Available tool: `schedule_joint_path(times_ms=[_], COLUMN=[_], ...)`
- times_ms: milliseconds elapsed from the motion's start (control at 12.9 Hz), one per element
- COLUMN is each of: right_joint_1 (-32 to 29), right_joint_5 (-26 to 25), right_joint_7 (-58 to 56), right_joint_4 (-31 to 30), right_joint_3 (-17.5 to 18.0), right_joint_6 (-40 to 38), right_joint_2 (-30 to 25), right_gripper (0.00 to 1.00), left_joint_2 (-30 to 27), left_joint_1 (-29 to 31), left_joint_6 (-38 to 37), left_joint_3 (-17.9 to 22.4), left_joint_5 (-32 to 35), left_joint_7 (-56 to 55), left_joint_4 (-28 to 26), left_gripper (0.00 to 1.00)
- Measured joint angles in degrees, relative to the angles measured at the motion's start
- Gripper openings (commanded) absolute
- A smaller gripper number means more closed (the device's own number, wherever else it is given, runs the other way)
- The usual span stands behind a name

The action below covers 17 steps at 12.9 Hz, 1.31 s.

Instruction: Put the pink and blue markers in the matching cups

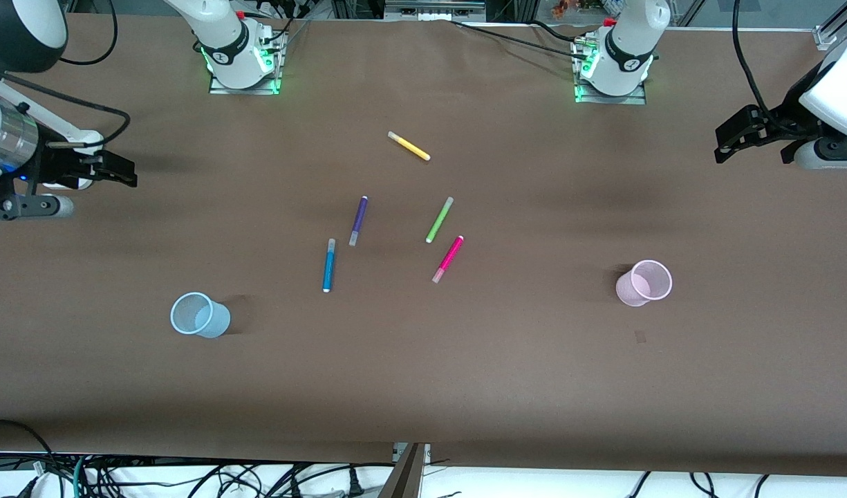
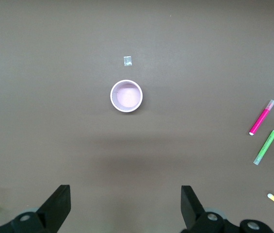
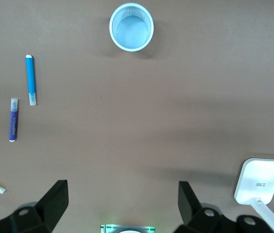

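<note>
The pink marker [image 1: 448, 259] and the blue marker [image 1: 328, 265] lie flat mid-table. The pale pink cup [image 1: 644, 283] stands upright toward the left arm's end. The pale blue cup [image 1: 199, 315] stands upright toward the right arm's end. My left gripper [image 1: 731, 142] is open and empty, high over the table's left-arm end. Its wrist view shows its gripper [image 2: 125, 204], the pink cup [image 2: 126, 95] and the pink marker [image 2: 262, 117]. My right gripper [image 1: 119, 173] is open and empty, high over the right-arm end. Its wrist view shows its gripper [image 3: 122, 201], the blue cup [image 3: 131, 26] and the blue marker [image 3: 31, 79].
A dark purple pen [image 1: 358, 220] lies beside the blue marker. A lime green pen [image 1: 439, 220] lies beside the pink marker. A yellow pen [image 1: 409, 146] lies nearer the arm bases. A small scrap [image 1: 640, 337] lies near the pink cup, nearer the front camera.
</note>
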Motion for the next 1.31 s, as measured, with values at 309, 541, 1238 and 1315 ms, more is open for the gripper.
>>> schedule_joint_path(times_ms=[309, 541, 1238, 1315], right_joint_1=[2.0, 6.2, 18.2, 19.2], right_joint_5=[0.1, 1.2, 1.8, 1.8], right_joint_7=[0.0, 0.3, 21.0, 23.4], right_joint_4=[0.0, 0.0, -5.7, -7.8], right_joint_3=[0.6, 0.8, 1.1, 1.1], right_joint_6=[0.1, 3.7, 22.6, 25.0], right_joint_2=[3.4, 6.7, 18.5, 18.6], right_gripper=[1.0, 1.0, 1.0, 1.0], left_joint_2=[0.0, 0.8, 5.7, 6.8], left_joint_1=[0.0, 0.0, -0.5, -1.0], left_joint_6=[0.0, 0.0, -0.6, -0.4], left_joint_3=[0.0, 0.0, -0.7, -1.2], left_joint_5=[0.0, 0.0, -0.1, -0.2], left_joint_7=[-0.3, -0.3, -0.3, -0.3], left_joint_4=[0.0, 0.0, -0.4, -0.7], left_gripper=[1.0, 1.0, 1.0, 1.0])
